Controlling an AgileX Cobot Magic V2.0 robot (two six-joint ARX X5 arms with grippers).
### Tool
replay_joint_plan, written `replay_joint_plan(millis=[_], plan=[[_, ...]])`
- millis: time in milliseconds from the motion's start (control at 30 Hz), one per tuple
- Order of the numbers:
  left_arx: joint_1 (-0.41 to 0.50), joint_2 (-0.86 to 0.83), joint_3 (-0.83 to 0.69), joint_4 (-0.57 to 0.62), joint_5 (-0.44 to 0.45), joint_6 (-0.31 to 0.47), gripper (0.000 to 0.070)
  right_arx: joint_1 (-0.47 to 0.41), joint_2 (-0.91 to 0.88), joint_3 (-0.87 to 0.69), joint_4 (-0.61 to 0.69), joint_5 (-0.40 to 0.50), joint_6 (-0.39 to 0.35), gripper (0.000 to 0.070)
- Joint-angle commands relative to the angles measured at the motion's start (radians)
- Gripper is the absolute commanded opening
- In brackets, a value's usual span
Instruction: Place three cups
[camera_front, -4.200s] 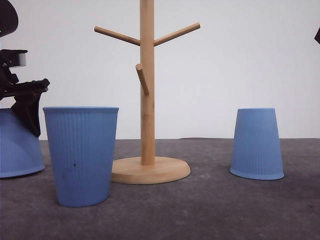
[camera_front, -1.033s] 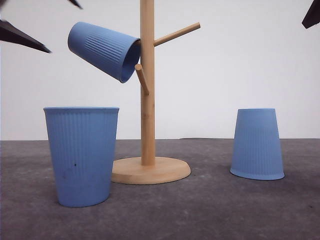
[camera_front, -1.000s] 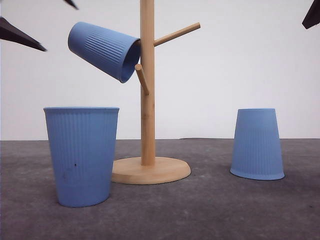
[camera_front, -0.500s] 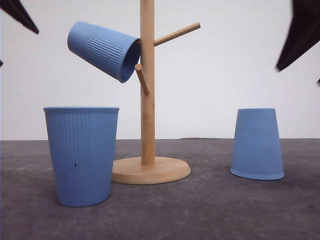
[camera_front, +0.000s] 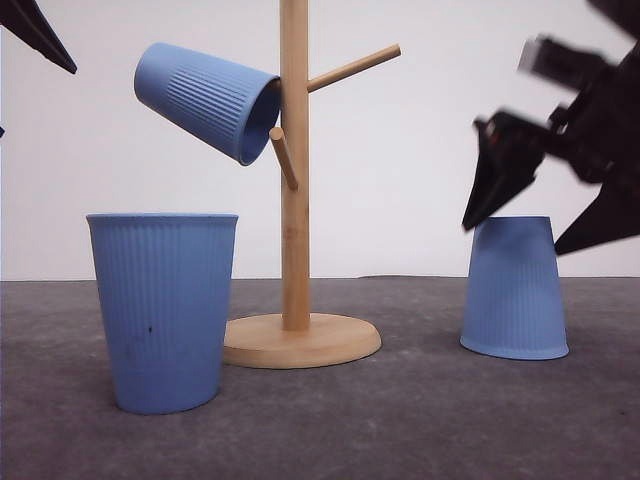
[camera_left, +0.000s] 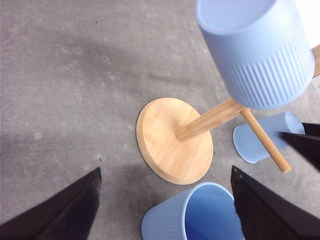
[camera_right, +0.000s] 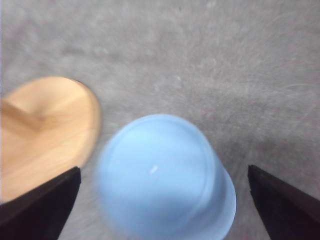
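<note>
Our right gripper has dropped, jaws apart, directly above the upturned light-blue ribbed plastic cup; its axis stands vertical.

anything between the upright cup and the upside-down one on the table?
Front view: the wooden cup tree stands between the upright cup and the inverted cup; otherwise bare table.

Three ribbed light-blue cups: one is hanging tilted on the rack's left peg, mouth toward the post; one is standing upright, mouth up, front left; one is sitting upside down at right.
</note>
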Motion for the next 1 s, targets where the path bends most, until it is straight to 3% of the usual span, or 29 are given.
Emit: replay_joint_plan(millis=[0,67,133,200,333,433,567,700,867,967], plan=[[0.001,0.004,0.007,0.009,-0.007,0.003,0.0474,0.004,0.045,0.011,0.035,0.003,-0.025,0.0685],[0.001,0.004,0.007,0.010,-0.012,0.003,0.0474,0.004,0.076,0.011,0.058,0.003,-0.037,0.0629],[0.001,0.004,0.007,0.010,-0.022,0.004,0.0474,0.005,0.087,0.011,0.064,0.003,-0.040,0.0515],[0.001,0.004,0.007,0.010,-0.025,0.004,0.0474,0.004,0.081,0.011,0.058,-0.001,-0.035,0.0449],[0.001,0.004,0.007,0.009,-0.025,0.003,0.0474,-0.007,0.007,0.011,-0.016,-0.026,-0.004,0.0439],[0.001,0.004,0.007,0.009,-0.025,0.003,0.0474,-0.037,-0.090,0.011,-0.089,-0.099,0.052,0.0439],[0.001,0.004,0.007,0.009,-0.025,0.003,0.0474,-0.101,-0.233,0.011,-0.166,-0.230,0.188,0.0439],[0.001,0.004,0.007,0.009,-0.025,0.003,0.0474,-0.186,-0.355,0.011,-0.141,-0.352,0.344,0.0439],[0.001,0.004,0.007,0.010,-0.025,0.003,0.0474,-0.280,-0.397,0.011,0.109,-0.530,0.587,0.0439],[0.001,0.004,0.007,0.012,-0.025,0.003,0.0474,-0.290,-0.367,0.011,0.322,-0.545,0.742,0.0439]])
